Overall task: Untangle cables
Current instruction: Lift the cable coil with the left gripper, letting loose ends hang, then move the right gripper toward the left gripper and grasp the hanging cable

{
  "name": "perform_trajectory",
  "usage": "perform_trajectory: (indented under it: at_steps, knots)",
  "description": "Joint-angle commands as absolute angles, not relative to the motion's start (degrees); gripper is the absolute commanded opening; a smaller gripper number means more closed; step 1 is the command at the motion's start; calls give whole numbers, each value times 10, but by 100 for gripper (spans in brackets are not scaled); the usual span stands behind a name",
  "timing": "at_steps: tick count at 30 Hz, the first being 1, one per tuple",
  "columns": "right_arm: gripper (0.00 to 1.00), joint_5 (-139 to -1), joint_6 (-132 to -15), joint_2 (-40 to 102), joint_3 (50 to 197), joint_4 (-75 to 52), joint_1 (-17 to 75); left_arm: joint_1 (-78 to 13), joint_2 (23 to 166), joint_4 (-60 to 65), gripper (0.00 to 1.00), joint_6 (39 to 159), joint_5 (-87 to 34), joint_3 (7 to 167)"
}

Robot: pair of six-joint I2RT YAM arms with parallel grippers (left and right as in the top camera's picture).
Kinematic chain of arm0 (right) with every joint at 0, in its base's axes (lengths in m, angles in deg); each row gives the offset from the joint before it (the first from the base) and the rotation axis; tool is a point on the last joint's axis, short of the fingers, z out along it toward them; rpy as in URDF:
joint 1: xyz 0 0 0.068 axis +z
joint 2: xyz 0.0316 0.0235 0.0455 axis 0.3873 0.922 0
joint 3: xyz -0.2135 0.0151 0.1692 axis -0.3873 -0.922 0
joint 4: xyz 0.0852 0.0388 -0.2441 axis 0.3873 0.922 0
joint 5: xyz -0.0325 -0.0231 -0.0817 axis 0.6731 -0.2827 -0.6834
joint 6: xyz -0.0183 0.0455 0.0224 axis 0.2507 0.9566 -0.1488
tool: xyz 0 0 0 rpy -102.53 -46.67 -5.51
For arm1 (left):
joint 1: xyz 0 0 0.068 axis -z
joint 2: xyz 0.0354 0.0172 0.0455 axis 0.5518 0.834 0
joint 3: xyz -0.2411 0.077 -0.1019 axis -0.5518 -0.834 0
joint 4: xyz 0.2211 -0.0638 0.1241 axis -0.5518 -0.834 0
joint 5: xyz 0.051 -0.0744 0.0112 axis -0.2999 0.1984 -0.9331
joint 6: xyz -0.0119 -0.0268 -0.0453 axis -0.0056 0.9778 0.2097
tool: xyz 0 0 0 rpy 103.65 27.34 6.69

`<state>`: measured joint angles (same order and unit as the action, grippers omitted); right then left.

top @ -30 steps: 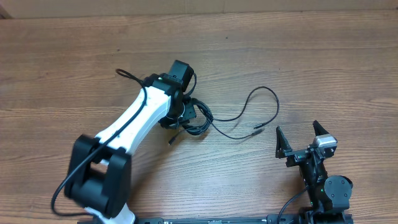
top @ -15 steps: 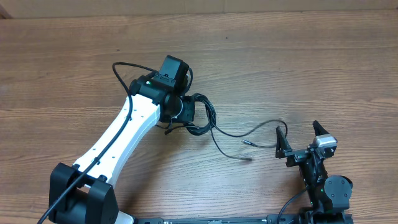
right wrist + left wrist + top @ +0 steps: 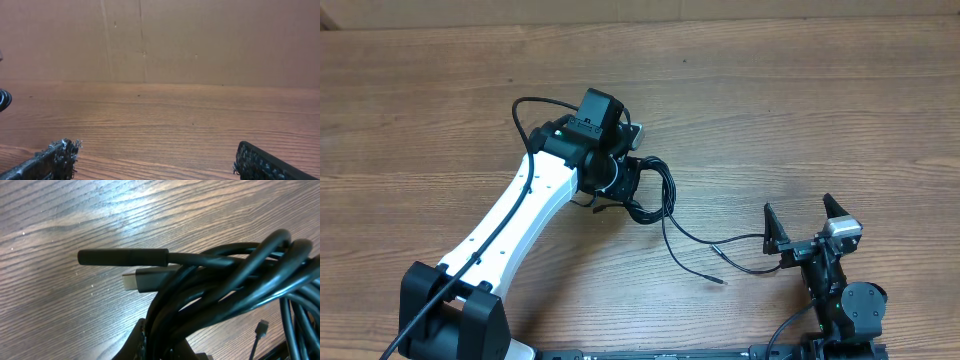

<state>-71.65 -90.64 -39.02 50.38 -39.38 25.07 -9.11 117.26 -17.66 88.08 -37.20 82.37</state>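
Observation:
The cables (image 3: 651,192) are a black tangled bundle near the table's middle, and my left gripper (image 3: 623,186) is shut on it. In the left wrist view the cables (image 3: 235,287) rise out of my left gripper (image 3: 167,347) and fill the right side, with a round plug (image 3: 122,257) and a flat plug (image 3: 147,280) sticking out left. Two loose strands trail right; one end (image 3: 722,281) lies on the wood, the other runs up beside my right gripper (image 3: 797,205). My right gripper (image 3: 157,167) stands open with nothing between its fingers (image 3: 50,162).
The wooden table (image 3: 800,90) stretches all round. A brown cardboard wall (image 3: 200,40) stands behind it. The left arm's own thick black wire (image 3: 525,120) loops beside its wrist.
My left arm has risen higher over the table and turned its wrist with the bundle in it. The loose loop on the right has been drawn flatter and nearer the right gripper. The right arm is still.

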Motion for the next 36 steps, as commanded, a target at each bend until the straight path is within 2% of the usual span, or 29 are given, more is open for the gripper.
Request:
perform_trajectory:
  at_steps: [1,4,15,23,25,27,32,36]
  knots:
    - [100,-722,-909,-397,498,-396,253,-90,1175,-172,4,866,-351,836]
    - [100,-722,-909,-397,498,-396,253,-90,1175,-172,5,857,-329,836]
    - [100,-722,-909,-397,498,-396,253,-90,1175,-198,4,619,-178,836]
    - [100,-709,-895,-397,498,-398,253,-90,1176,-199,4,601,-176,836]
    - [100,-668,-839,-397,498,-403,254,-90,1176,-197,4,601,-172,836]
    - [100,-616,-735,-397,498,-404,254,-90,1176,-196,4,605,-172,836]
    - [100,-379,-375,-397,498,-408,254,-90,1176,-194,5,647,-172,836]
    - [100,-301,-323,-397,498,-409,254,-90,1176,-199,4,678,-158,836]
